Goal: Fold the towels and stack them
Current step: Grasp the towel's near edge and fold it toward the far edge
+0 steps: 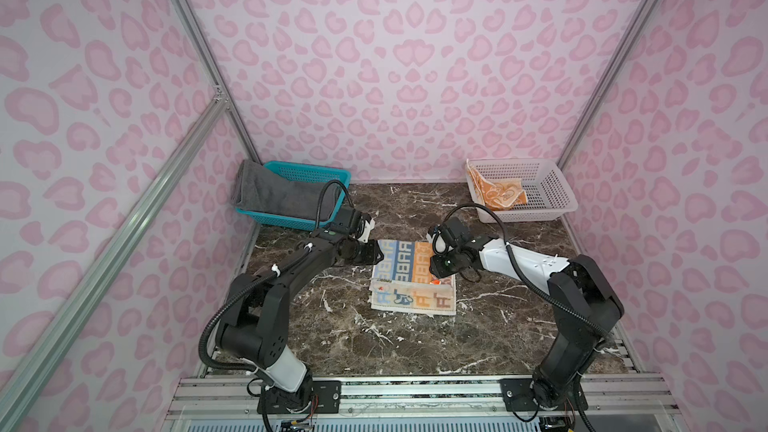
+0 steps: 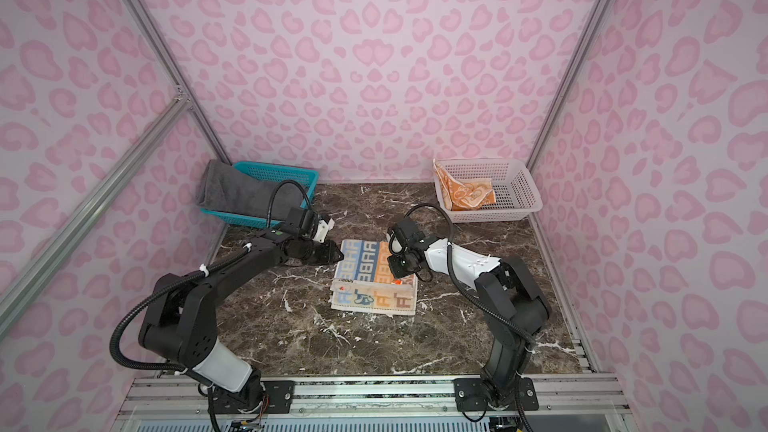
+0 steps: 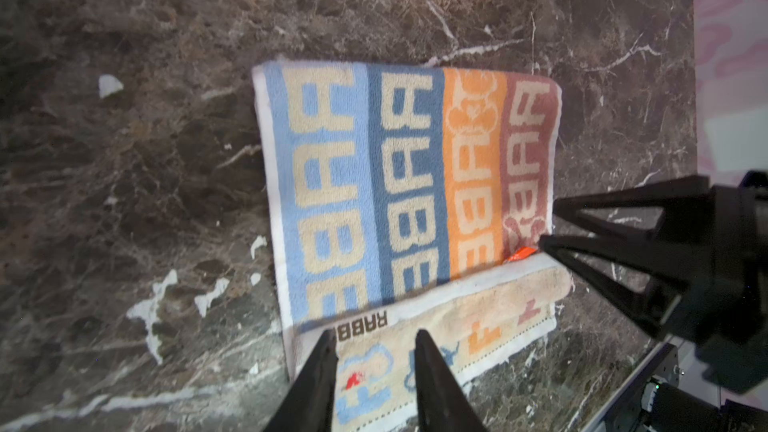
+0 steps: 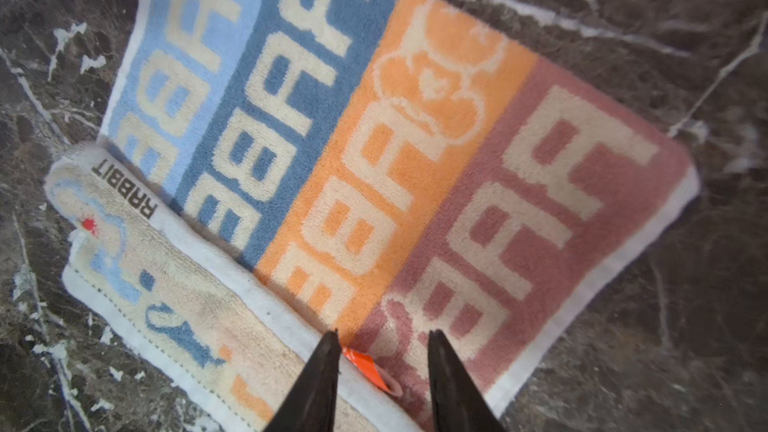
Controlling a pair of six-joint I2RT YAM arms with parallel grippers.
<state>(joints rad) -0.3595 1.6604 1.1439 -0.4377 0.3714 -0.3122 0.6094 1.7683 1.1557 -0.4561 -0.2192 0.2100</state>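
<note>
Though poised over the part-folded RABBIT towel (image 1: 405,261) mid-frame, gripping nothing: narrow gaps in left gripper (image 3: 375,336) and right gripper (image 4: 383,336).

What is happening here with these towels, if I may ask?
Two robot arms are folding towels. The multicolour towel lies on the marble table, one edge folded over. The left gripper and right gripper hover at opposite sides, both open, holding nothing. The grey towel drapes over the teal basket; the orange towel sits in the white basket.
</note>
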